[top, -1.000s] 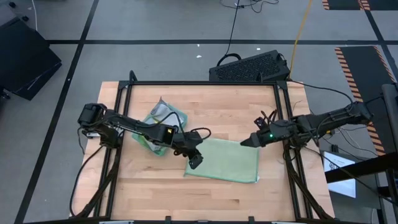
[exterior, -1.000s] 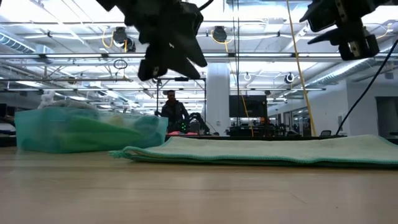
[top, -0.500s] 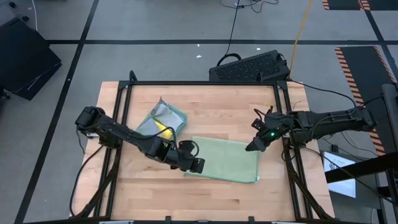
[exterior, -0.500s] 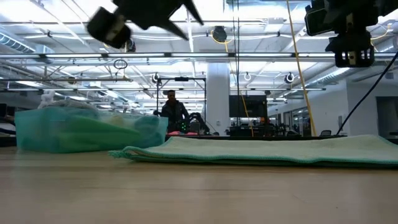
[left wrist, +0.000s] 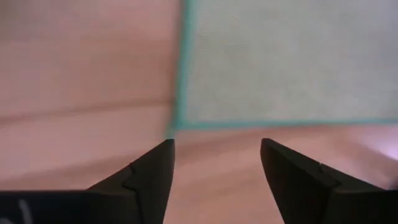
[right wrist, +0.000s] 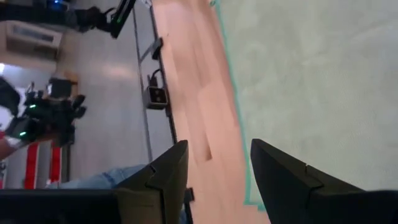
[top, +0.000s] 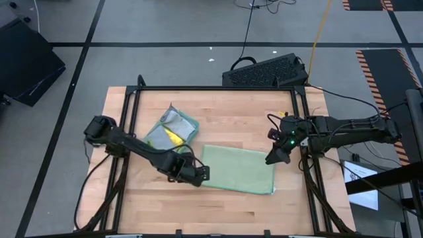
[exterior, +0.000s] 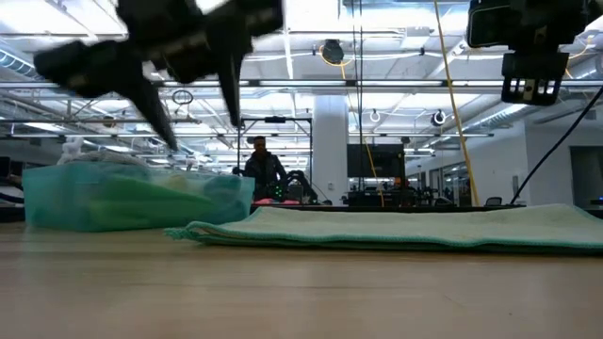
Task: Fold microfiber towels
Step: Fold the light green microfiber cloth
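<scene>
Tools hung apart — left tool (top: pixel 201 173) spread at the pale green towel's (top: pixel 241 168) corner, right tool (top: pixel 272 158) parted, empty, above its far edge.

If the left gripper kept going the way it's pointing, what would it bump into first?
Most likely the pale green towel. The left gripper has its fingers open and aims at the towel's near corner, with only bare table in between. How high it hovers is hard to judge, so it might touch the wood first.
</scene>
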Tool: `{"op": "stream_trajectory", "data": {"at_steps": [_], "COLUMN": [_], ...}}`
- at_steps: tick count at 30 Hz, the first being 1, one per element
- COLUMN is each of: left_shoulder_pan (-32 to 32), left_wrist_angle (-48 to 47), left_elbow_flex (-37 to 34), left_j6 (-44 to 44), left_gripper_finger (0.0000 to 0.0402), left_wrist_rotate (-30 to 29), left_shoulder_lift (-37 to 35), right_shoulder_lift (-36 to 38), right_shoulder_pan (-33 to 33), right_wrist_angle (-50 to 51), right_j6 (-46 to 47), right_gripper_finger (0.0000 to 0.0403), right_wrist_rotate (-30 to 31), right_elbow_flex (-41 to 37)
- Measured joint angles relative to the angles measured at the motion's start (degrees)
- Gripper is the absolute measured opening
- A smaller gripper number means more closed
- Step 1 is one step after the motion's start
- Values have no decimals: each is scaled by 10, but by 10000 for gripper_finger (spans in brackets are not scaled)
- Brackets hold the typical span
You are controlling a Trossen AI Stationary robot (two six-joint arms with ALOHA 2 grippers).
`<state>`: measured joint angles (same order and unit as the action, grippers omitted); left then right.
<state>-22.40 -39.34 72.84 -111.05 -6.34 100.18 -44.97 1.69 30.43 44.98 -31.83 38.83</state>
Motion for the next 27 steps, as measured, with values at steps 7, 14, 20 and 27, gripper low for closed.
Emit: {"op": "stream_trajectory", "data": {"at_steps": [7, 14, 20, 27], "left_shoulder_pan": [29, 44, 47, 45], "left_wrist_angle": [49, 83, 86, 67], "left_elbow_flex": [-8, -7, -6, 5], "left_j6": [36, 27, 31, 41], "left_gripper_finger": [243, 243, 243, 207], "left_wrist_rotate": [32, 50, 50, 44], "left_shoulder_lift": [72, 119, 123, 108], "right_shoulder_lift": [0, -1, -7, -55], "right_shoulder_pan": [0, 2, 5, 17], "right_wrist_angle": [-1, -2, -2, -87], "right_j6": [-15, -28, -25, 24], "right_gripper_finger": [169, 169, 169, 169], "right_wrist_rotate": [-30, -22, 4, 2], "right_elbow_flex": [0, 0, 0, -1]}}
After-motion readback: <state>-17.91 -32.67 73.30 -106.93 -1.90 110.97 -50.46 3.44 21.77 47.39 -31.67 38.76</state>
